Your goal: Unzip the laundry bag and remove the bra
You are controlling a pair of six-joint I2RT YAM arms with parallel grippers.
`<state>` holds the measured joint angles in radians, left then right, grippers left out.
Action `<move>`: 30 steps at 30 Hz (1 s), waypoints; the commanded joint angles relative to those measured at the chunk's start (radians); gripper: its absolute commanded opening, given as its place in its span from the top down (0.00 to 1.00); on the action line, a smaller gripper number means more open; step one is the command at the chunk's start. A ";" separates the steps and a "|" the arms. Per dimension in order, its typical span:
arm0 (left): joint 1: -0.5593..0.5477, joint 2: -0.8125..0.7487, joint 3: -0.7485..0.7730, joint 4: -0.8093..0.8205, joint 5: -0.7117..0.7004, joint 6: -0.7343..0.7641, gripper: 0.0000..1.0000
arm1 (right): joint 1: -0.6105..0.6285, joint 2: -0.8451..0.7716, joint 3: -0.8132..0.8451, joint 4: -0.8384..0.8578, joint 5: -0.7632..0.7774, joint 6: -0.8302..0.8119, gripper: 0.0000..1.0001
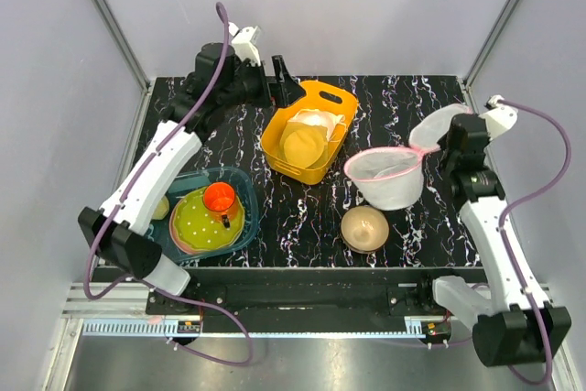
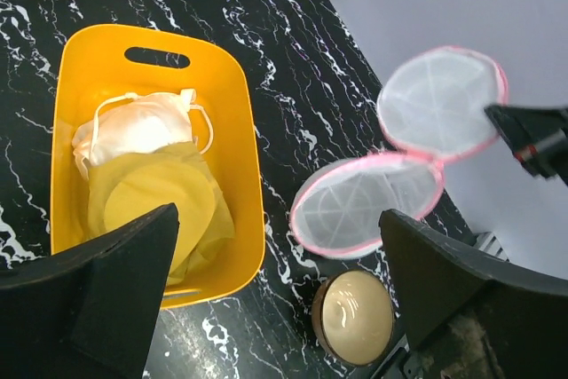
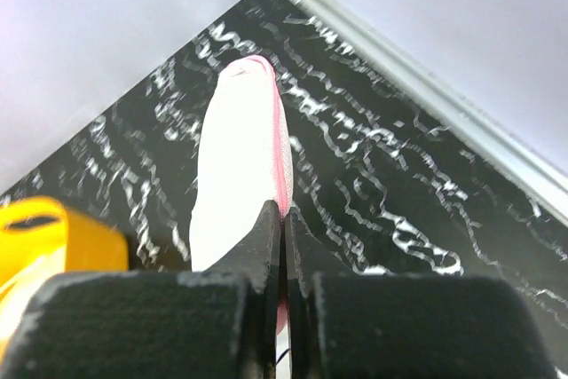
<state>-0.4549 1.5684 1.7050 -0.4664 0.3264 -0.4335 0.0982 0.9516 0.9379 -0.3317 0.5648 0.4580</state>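
Note:
The white mesh laundry bag (image 1: pixel 389 176) with pink zipper trim stands unzipped at centre right, its lid half raised, and its inside shows only mesh. It also shows in the left wrist view (image 2: pixel 368 206). My right gripper (image 1: pixel 449 139) is shut on the lid's pink rim (image 3: pixel 282 179) and holds it up. The bra (image 1: pixel 307 139), tan cups with a cream-white part, lies inside the orange basket (image 1: pixel 275 148). It also shows in the left wrist view (image 2: pixel 151 175). My left gripper (image 1: pixel 284 80) is open and empty, above the basket's far end.
A stiff tan bowl (image 1: pixel 364 226) sits upright in front of the bag. A blue tray (image 1: pixel 245 191) at front left holds a green plate and an orange cup. Walls close in the table's back and sides.

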 commanded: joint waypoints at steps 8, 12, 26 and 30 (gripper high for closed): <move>-0.002 -0.106 -0.200 -0.017 -0.062 0.055 0.01 | -0.229 0.254 0.283 -0.110 -0.069 -0.016 0.00; -0.002 -0.152 -0.287 -0.014 -0.115 0.073 0.01 | -0.229 0.265 0.308 -0.178 -0.230 0.001 0.00; 0.007 -0.361 -0.599 0.029 -0.389 0.078 0.01 | -0.229 0.268 0.191 -0.261 -0.407 -0.007 0.00; 0.013 -0.369 -0.598 0.025 -0.386 0.082 0.01 | -0.229 0.285 0.176 -0.248 -0.388 0.010 0.00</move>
<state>-0.4526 1.2297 1.1027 -0.4988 -0.0021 -0.3660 -0.1329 1.2427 1.1213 -0.5995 0.1879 0.4511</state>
